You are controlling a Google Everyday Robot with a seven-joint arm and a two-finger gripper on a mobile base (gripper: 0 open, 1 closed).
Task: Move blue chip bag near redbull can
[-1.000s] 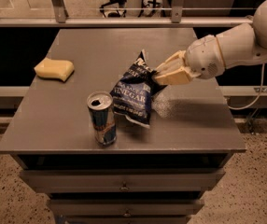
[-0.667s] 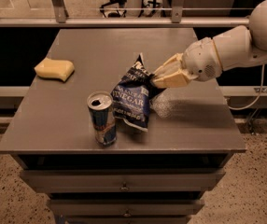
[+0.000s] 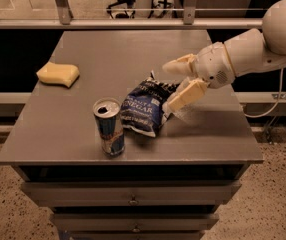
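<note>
The blue chip bag [image 3: 144,106], crinkled dark blue foil with white "vinegar" lettering, lies on the grey table [image 3: 133,54] near its front edge. Its left side sits right beside the redbull can [image 3: 109,127], which stands upright with its silver top open. My gripper [image 3: 169,86] comes in from the right on a white arm and hovers at the bag's upper right corner. Its cream fingers [image 3: 185,95] are spread open; the lower one overlaps the bag's right edge and the upper one is clear of the bag.
A yellow sponge [image 3: 58,74] lies at the table's left side. A metal rail [image 3: 133,21] runs behind the far edge. Drawers [image 3: 133,194] sit below the front edge. A cable hangs at the right.
The fingers, shut on the bag's top corner before, have spread apart. The bag has dropped from upright to lying lower on the table beside the can.
</note>
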